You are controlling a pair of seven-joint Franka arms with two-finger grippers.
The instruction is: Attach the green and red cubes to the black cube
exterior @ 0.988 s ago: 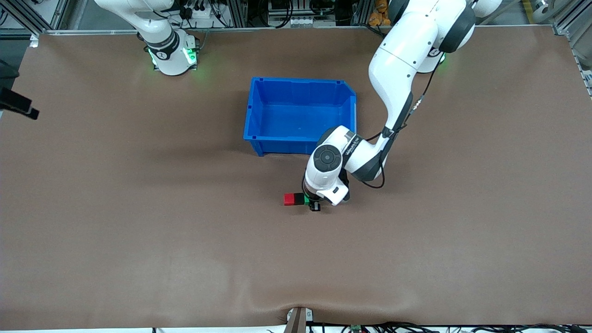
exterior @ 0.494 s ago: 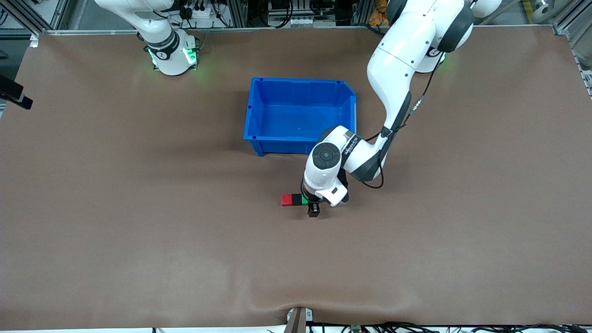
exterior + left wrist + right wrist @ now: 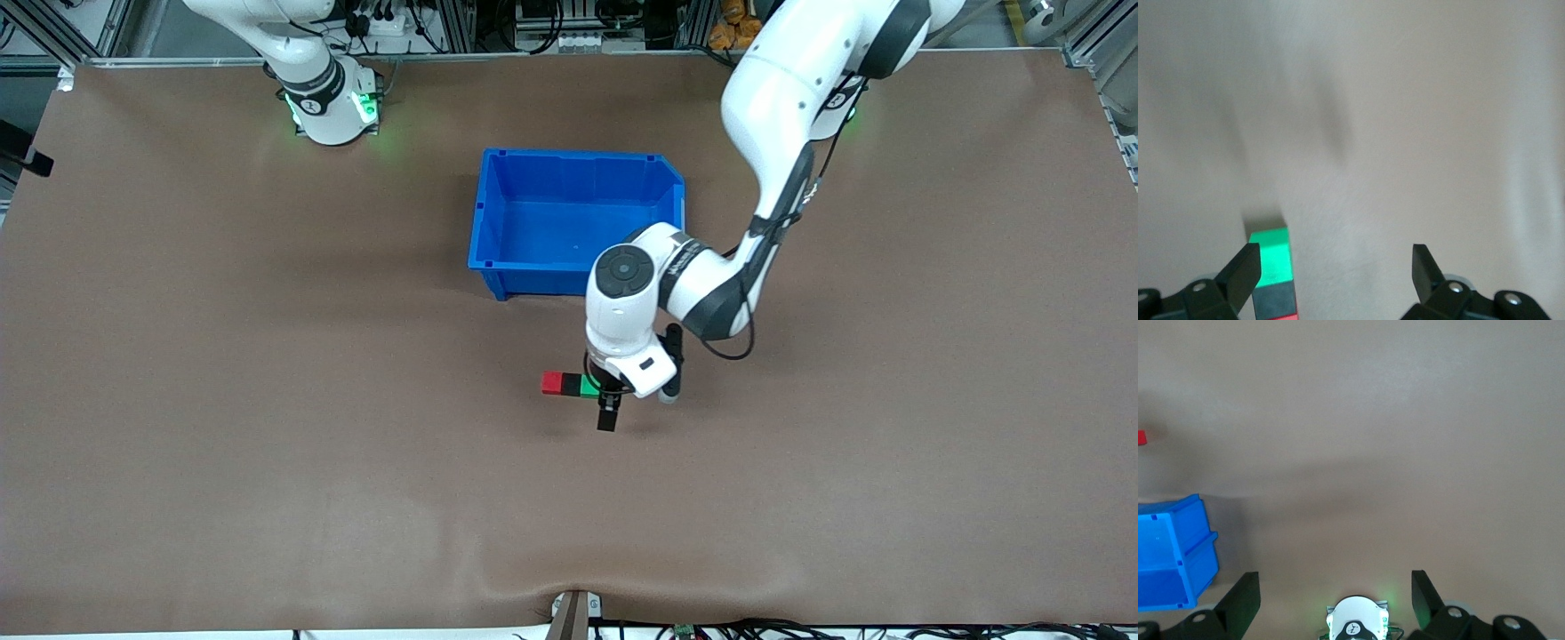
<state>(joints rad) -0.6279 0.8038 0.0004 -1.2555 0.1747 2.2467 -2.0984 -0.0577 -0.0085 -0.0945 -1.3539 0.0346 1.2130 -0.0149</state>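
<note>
no readable text; small marking on left arm (image 3: 680, 267) wrist illegible

White jointed arms (image 3: 782, 98), black joint bands, grey round cap, black looping cable, green-lit bases (image 3: 333, 111).

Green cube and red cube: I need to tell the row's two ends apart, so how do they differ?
The green cube sits at the row's end beside the open left gripper; the red cube is at the end toward the right arm's side, away from it. Green shows fully in the left wrist view; red only as a sliver. Both look equal in size and touch the black cube between them.
</note>
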